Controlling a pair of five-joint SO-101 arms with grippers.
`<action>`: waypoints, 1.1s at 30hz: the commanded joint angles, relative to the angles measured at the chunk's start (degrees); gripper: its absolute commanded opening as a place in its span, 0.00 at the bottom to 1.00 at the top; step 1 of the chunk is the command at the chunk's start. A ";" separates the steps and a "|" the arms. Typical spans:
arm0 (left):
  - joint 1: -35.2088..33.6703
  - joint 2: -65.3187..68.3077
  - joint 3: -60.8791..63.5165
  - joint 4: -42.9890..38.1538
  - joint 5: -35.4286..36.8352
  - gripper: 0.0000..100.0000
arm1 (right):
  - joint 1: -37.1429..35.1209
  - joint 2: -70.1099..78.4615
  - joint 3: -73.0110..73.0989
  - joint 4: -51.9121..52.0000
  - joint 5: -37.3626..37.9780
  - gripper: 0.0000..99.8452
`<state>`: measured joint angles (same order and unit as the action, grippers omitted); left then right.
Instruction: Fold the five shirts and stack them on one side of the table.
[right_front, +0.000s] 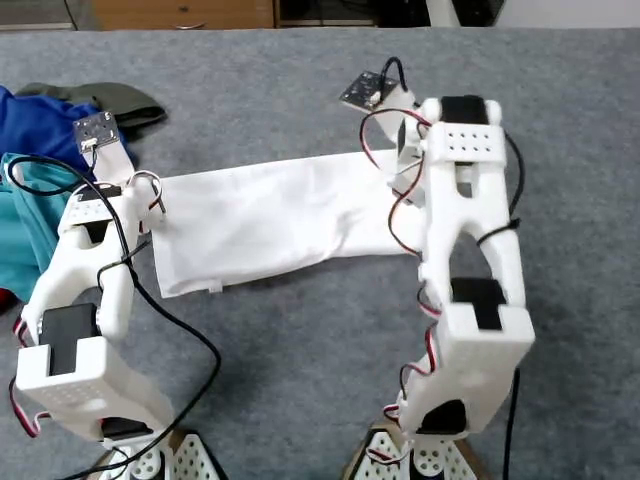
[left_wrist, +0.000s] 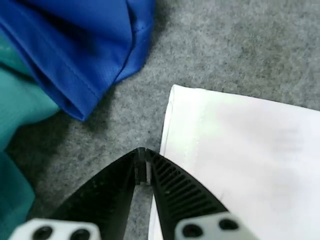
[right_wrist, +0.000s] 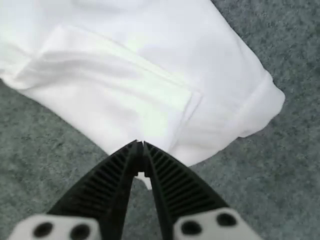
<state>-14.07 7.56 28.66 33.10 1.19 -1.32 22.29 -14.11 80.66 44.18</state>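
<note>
Surface: grey, carpet-textured counter (right_front: 300, 340); a wooden cabinet (right_front: 180, 12) stands beyond its 12 o'clock edge.
White shirt: the white shirt (right_front: 270, 220) lies at the centre of the counter, folded into a long flat band. The band runs from the 9 o'clock side up toward 2 o'clock. One end sits by each gripper.
Unfolded shirts: a loose heap occupies the 9 to 10 o'clock edge. The blue shirt (right_front: 40, 125) lies on top toward 10 o'clock. The teal shirt (right_front: 30, 220) is just below it at 9 o'clock. The olive shirt (right_front: 115, 100) is at the heap's 12 o'clock side. The heap lies apart from the white shirt, with bare counter between them.
Left arm: the left arm (right_front: 75, 300) rises from the 7 o'clock corner and extends toward 10 o'clock.
Left gripper: the left gripper (left_wrist: 141, 167) has its fingers pressed together. The tips sit low over bare counter, just beside the hemmed end of the white shirt. No cloth is seen between them.
Right arm: the right arm (right_front: 470, 250) rises from 5 o'clock and extends toward 1 o'clock, covering part of the band's end.
Right gripper: the right gripper (right_wrist: 140, 150) has its fingers pressed together. The tips meet at the edge of the white shirt, near a folded flap. Whether fabric is caught between them cannot be determined.
Cabling: a black cable (right_front: 170, 320) trails from the left arm across the counter toward 6 o'clock.
</note>
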 joint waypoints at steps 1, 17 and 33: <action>0.70 -0.40 -2.37 0.44 -0.18 0.02 | 2.24 6.20 -0.75 -6.15 -0.53 0.00; 0.70 -0.48 -2.29 0.44 -0.26 0.02 | 2.77 17.71 -28.70 11.08 -0.53 0.00; 0.70 -0.57 -2.20 0.53 -0.26 0.02 | 2.86 35.74 -38.90 5.80 -7.21 0.00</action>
<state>-14.07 7.56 28.66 33.10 1.19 0.70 56.22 -49.98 88.57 38.99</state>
